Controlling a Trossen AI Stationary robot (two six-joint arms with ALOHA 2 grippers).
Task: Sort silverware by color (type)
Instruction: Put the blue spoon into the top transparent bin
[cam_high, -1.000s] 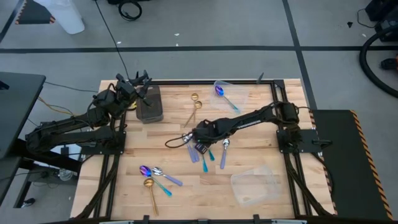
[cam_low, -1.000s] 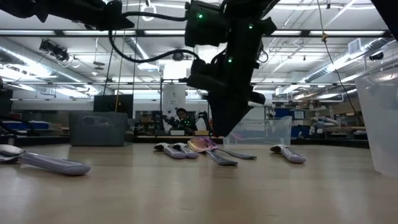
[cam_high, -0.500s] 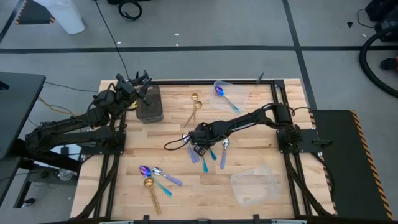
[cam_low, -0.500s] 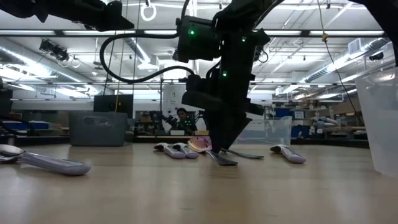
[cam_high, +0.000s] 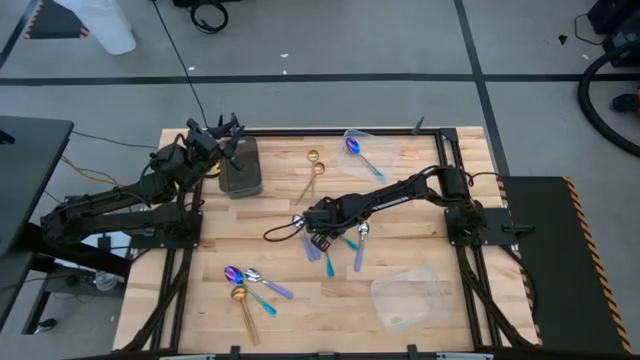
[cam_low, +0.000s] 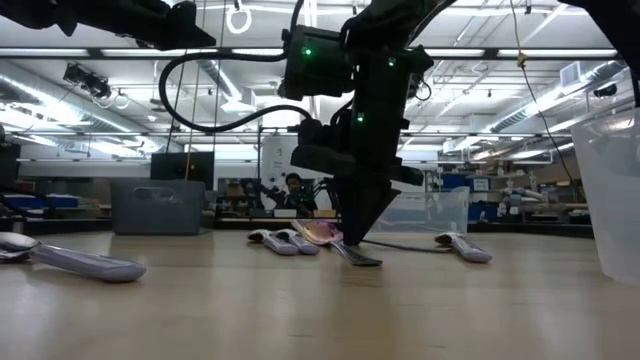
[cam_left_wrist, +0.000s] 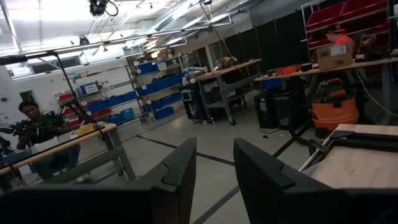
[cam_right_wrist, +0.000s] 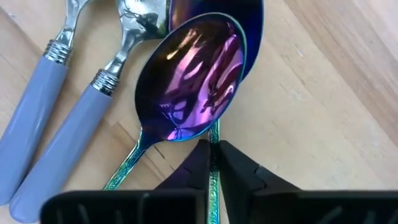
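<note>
Across the wooden table (cam_high: 400, 200), both dark arms are reaching inward from opposite side edges. Left arm is waiting near the far-left corner, its left gripper (cam_high: 228, 135) hanging over the dark grey tray (cam_high: 241, 168), fingers (cam_left_wrist: 186, 165) standing apart with nothing between them. Right arm is stretching toward the table's middle, where the right gripper (cam_high: 318, 228) is pressing down onto a cluster of spoons. Its fingertips (cam_right_wrist: 198, 163) are pinching together on the thin teal handle of an iridescent purple spoon (cam_right_wrist: 200, 78), another such spoon's bowl lying just ahead of the tips. The pinched spoon's own bowl is peeking out beneath the first; two silver spoons with pale lilac handles (cam_right_wrist: 93, 102) are lying beside it, touching. Clear plastic container (cam_high: 406, 296) is sitting near the front-right corner; another clear container (cam_high: 362, 143) at the far edge is holding one iridescent spoon. Two gold spoons (cam_high: 312, 172) are lying between the tray and that far container. Mixed group of spoons (cam_high: 250, 285) is lying near the front edge, left of centre.
</note>
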